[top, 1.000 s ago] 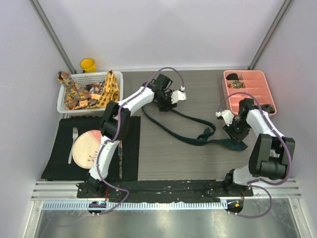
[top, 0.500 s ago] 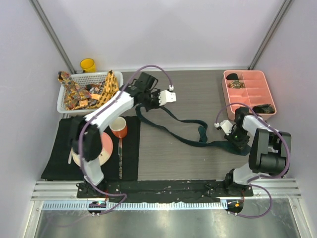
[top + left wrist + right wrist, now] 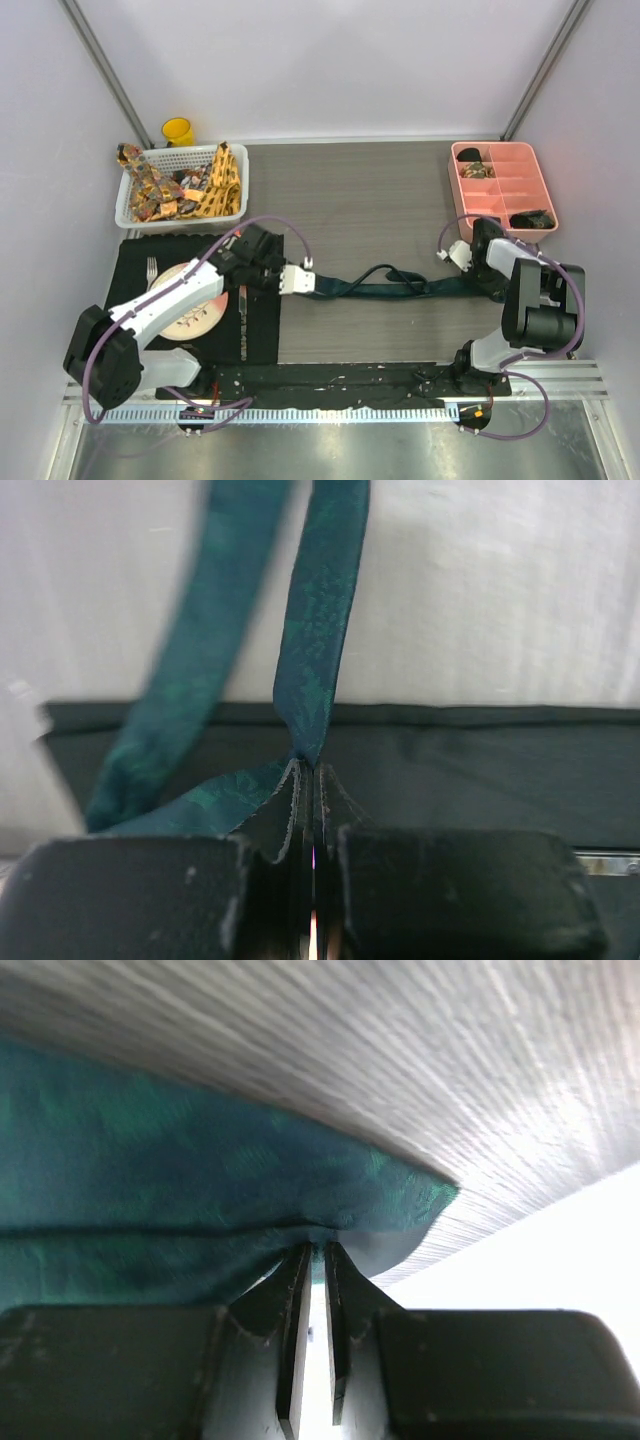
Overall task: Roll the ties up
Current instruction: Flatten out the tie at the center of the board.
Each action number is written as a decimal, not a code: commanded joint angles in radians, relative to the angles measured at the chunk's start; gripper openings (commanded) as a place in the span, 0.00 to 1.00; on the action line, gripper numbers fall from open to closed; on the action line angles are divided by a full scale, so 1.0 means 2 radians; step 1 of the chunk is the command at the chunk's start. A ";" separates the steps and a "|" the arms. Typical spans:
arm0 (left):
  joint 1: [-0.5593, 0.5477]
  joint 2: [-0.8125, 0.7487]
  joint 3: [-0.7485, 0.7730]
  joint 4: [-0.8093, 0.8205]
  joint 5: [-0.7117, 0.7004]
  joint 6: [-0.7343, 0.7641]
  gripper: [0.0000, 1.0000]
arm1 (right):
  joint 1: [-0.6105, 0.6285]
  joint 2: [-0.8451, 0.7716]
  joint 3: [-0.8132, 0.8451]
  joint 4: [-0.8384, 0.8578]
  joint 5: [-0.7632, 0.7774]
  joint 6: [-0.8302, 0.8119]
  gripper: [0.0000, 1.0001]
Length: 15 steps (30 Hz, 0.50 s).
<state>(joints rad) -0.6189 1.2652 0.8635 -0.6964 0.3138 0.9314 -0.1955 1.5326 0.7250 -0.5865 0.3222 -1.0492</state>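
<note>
The dark teal tie [image 3: 400,289] lies stretched left to right across the middle of the wooden table, with a small wavy loop near its centre. My left gripper [image 3: 302,281] is shut on its middle part by the right edge of the black placemat; in the left wrist view the teal fabric [image 3: 318,630] runs up from the closed gripper [image 3: 309,770]. My right gripper [image 3: 487,280] is shut on the tie's wide end; the right wrist view shows the fabric [image 3: 200,1180] pinched at the fingertips [image 3: 315,1250]. Yellow-orange and brownish patterned ties [image 3: 190,185] lie heaped in the white basket.
The white basket [image 3: 125,212] stands at the back left with a yellow cup [image 3: 178,131] behind it. A pink divided tray [image 3: 505,170] is at the back right. The black placemat [image 3: 120,330] holds a plate [image 3: 195,315], a fork [image 3: 150,275] and a knife [image 3: 243,315].
My left arm swung from the back middle to the front left with the tie's middle part, pulling the curled tie out nearly straight. My right gripper stayed at the wide end.
</note>
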 commanded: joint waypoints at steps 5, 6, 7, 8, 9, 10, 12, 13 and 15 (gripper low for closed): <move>-0.036 -0.018 -0.073 0.057 -0.039 0.018 0.01 | -0.006 0.005 0.006 0.040 -0.079 -0.015 0.24; -0.038 -0.016 -0.081 0.070 -0.044 0.014 0.08 | -0.007 -0.003 0.037 0.018 -0.092 -0.006 0.29; -0.039 -0.014 -0.083 0.075 -0.049 0.010 0.13 | -0.008 -0.011 0.054 -0.031 -0.123 0.000 0.33; -0.039 -0.014 -0.084 0.079 -0.056 0.001 0.19 | -0.008 -0.019 0.073 -0.059 -0.142 0.003 0.36; -0.039 -0.012 -0.079 0.080 -0.057 -0.006 0.31 | -0.007 -0.033 0.110 -0.085 -0.154 0.005 0.38; -0.039 -0.012 -0.076 0.080 -0.057 -0.013 0.36 | -0.007 -0.039 0.129 -0.126 -0.185 0.018 0.44; -0.039 -0.018 -0.067 0.078 -0.053 -0.028 0.44 | -0.003 -0.043 0.185 -0.164 -0.236 0.031 0.48; -0.039 -0.022 -0.065 0.078 -0.050 -0.032 0.46 | 0.003 -0.041 0.201 -0.193 -0.248 0.048 0.52; -0.039 -0.033 -0.065 0.080 -0.040 -0.038 0.53 | 0.025 -0.032 0.241 -0.218 -0.279 0.067 0.52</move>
<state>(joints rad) -0.6930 1.2396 0.6998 -0.5865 0.2173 0.9012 -0.2024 1.4994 1.0504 -0.8238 -0.0151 -1.0119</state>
